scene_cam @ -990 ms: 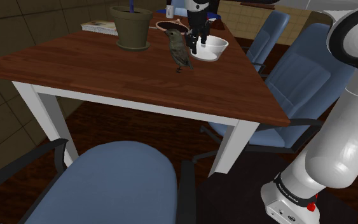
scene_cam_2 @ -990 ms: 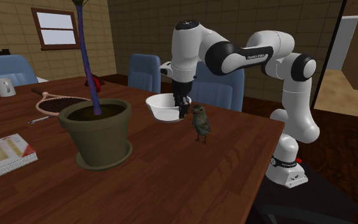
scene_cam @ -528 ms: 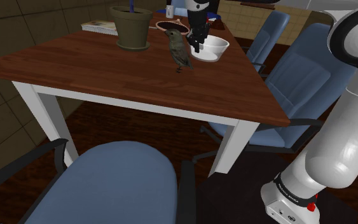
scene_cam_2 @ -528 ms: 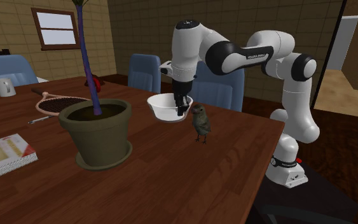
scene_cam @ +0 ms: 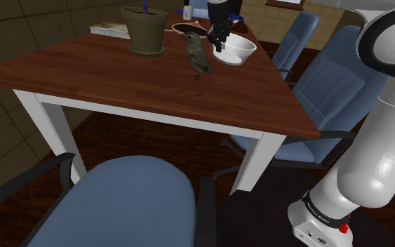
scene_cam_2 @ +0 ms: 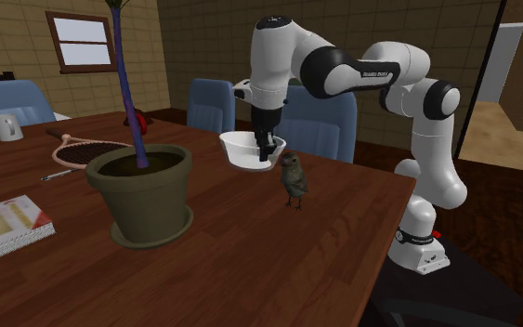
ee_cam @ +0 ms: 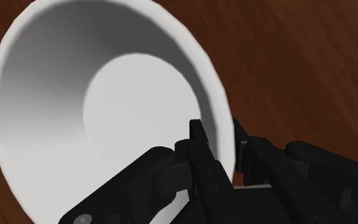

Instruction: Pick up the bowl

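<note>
A white bowl [scene_cam: 238,49] [scene_cam_2: 246,150] hangs just above the dark wooden table [scene_cam: 111,77], tilted, near the far corner. My black gripper [scene_cam: 219,44] [scene_cam_2: 268,152] comes down on it from above and is shut on its rim. In the wrist view the bowl [ee_cam: 120,108] is seen from inside, with the rim clasped in the gripper [ee_cam: 219,140]: one finger inside the wall, the other outside. A small brown bird figure [scene_cam: 198,55] [scene_cam_2: 294,178] stands right beside the bowl.
A large olive plant pot [scene_cam: 145,29] [scene_cam_2: 143,190] with a purple stem stands on the table. A book [scene_cam_2: 4,226], a racket-like object [scene_cam_2: 87,149] and a mug [scene_cam_2: 6,126] lie further off. Blue chairs [scene_cam: 129,203] [scene_cam: 329,84] ring the table.
The fingers have shut on the bowl's rim. The bowl has risen off the table and tipped, moving slightly with the hand. The bird has not moved.
</note>
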